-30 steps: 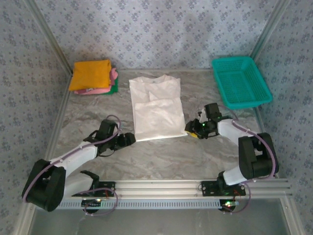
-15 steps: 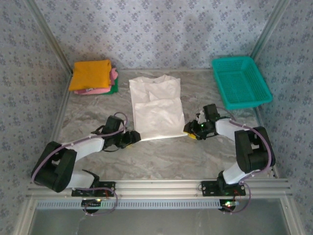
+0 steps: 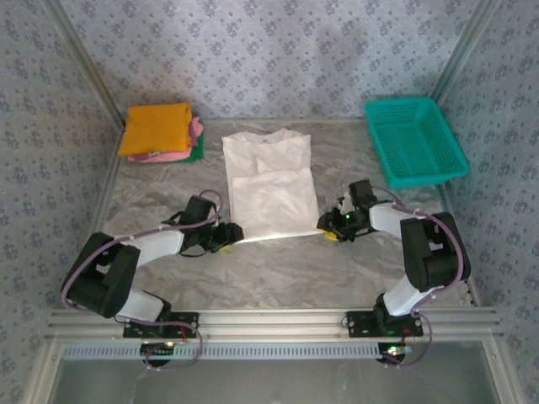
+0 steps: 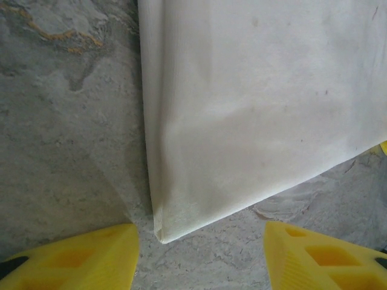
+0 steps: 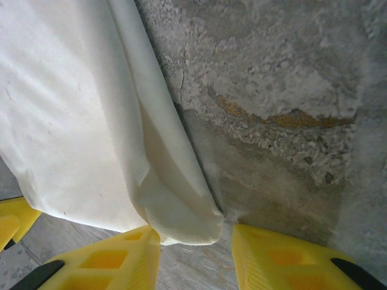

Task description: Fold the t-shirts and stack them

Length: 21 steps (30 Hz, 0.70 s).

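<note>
A large white t-shirt (image 3: 269,189) lies partly folded in the middle of the table, collar towards the far side. My left gripper (image 3: 232,235) is low at its near-left corner. In the left wrist view that corner (image 4: 162,229) lies just ahead of the open left gripper (image 4: 199,266), between the yellow fingertips (image 4: 78,257) and touching neither. My right gripper (image 3: 324,224) is at the near-right corner. In the right wrist view the layered corner (image 5: 187,220) sits between the open jaws of the right gripper (image 5: 196,263), against one fingertip (image 5: 115,257). Folded orange (image 3: 154,128), pink (image 3: 196,128) and green (image 3: 199,152) shirts are stacked at the far left.
A teal mesh basket (image 3: 414,141) stands at the far right, near the right wall. Patterned walls close in the table on three sides. Bare marbled tabletop (image 3: 278,269) runs between the shirt's near edge and the arm bases.
My left arm has reached right and forward to the shirt's near-left corner. Both pairs of jaws have narrowed a little. The right gripper has barely shifted.
</note>
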Available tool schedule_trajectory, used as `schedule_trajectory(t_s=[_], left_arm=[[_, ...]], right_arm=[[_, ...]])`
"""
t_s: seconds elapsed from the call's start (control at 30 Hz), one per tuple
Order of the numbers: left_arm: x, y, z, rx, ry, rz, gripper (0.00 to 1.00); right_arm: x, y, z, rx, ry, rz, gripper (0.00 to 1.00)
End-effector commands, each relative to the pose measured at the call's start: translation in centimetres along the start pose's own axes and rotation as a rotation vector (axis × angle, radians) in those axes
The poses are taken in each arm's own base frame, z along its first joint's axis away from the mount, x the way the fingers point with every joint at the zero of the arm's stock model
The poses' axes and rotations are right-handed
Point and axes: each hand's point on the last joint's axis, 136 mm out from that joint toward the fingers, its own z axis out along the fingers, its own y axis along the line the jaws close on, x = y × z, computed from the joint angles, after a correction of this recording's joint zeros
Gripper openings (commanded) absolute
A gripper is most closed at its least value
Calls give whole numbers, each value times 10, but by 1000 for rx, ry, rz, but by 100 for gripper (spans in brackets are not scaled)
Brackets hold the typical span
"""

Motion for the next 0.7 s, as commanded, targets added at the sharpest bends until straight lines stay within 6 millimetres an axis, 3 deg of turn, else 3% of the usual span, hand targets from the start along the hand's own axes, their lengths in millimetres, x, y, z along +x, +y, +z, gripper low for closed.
schedule_trajectory(t_s=[0.0,0.17,0.53,0.6,0.67], left_arm=[[-11,-7,6,10,-22,42,58],[-15,-4,9,-13,-18,35,58],[-24,-7,13,-46,-3,50,38],[-28,-12,12,-34,-8,53,31],[-33,-20,9,-27,-17,62,30]], right_arm=[[-9,19,11,-40,-20,-57,41],[-12,26,13,-58,-23,-45,41],[-13,33,13,-58,-25,-60,35],[-14,34,12,-59,-28,-60,34],[-14,35,11,-55,-30,-60,34]])
